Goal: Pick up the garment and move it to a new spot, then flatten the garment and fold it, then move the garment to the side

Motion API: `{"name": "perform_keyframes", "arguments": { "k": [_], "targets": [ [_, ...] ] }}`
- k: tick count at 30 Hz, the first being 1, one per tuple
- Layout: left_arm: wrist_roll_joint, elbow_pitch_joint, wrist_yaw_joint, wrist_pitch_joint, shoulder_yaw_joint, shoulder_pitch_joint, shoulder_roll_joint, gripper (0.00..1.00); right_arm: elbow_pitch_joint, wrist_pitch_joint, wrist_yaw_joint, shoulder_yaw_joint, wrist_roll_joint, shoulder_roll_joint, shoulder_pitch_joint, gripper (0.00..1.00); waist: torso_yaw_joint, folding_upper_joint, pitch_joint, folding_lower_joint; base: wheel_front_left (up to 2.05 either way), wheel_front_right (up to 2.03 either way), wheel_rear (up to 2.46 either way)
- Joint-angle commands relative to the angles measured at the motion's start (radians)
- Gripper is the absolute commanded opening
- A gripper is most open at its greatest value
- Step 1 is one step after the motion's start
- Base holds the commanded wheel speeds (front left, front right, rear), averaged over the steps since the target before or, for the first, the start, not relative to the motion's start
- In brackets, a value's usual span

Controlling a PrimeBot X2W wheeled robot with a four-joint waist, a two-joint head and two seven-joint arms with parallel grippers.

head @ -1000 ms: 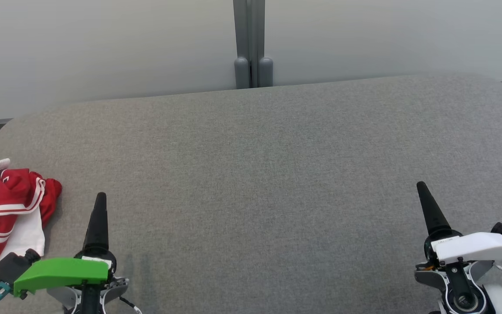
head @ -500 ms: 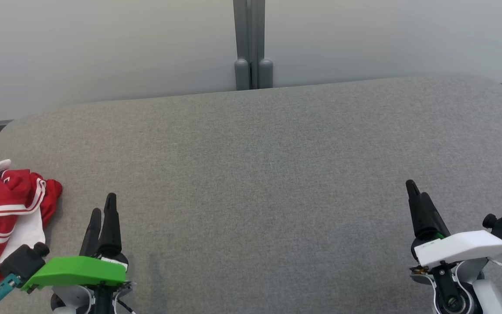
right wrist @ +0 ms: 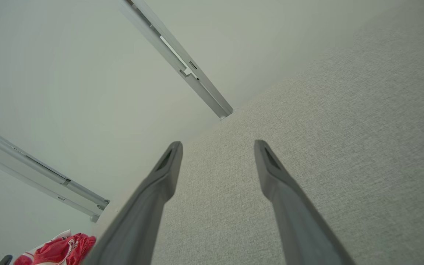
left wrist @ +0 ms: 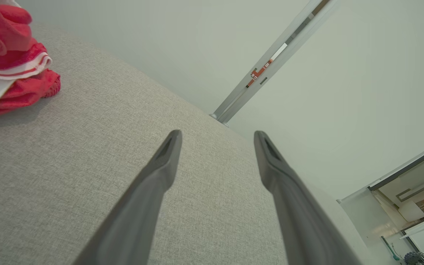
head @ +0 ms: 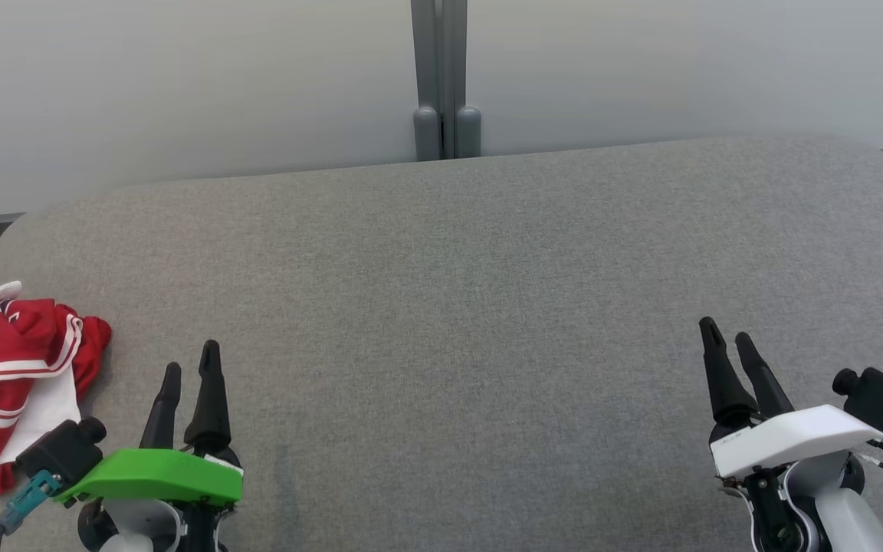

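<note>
The garment (head: 8, 376) is a crumpled red and white striped piece lying at the left edge of the grey fabric surface (head: 457, 307). It also shows at the upper left of the left wrist view as the garment (left wrist: 9, 62) and at the bottom left of the right wrist view as the garment (right wrist: 55, 250). My left gripper (head: 192, 356) stands open at the lower left, a little to the right of the garment and apart from it. At the lower right my right gripper (head: 725, 336) is open, far from the garment. Nothing sits between either pair of fingers (left wrist: 160, 173).
A pale wall panel rises behind the surface, with a grey post (head: 441, 77) at the far edge's middle. The surface's rounded corners fall off at the far left and far right. Broad bare fabric lies between the two grippers.
Both wrists have rolled, so each gripper now shows two separate fingers instead of one. The left gripper has shifted slightly right, the right gripper slightly left. The garment has not moved.
</note>
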Motion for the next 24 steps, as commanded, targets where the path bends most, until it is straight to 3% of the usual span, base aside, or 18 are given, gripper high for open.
{"name": "perform_keyframes", "arguments": {
  "k": [1,24],
  "targets": [
    [0.038,-0.005,0.004,-0.011,-0.004,-0.027,0.011,1.0,-0.015,-0.01,0.001,0.004,-0.037,-0.007,-0.002,1.0,0.001,-0.0001,-0.001,0.0,0.0,0.0,0.0],
    [0.271,0.047,0.023,-0.072,-0.032,-0.033,0.016,1.0,-0.008,-0.052,0.001,0.027,-0.258,-0.007,0.01,1.0,0.003,-0.0001,-0.008,0.0,0.0,0.0,0.0]
  ]
}}
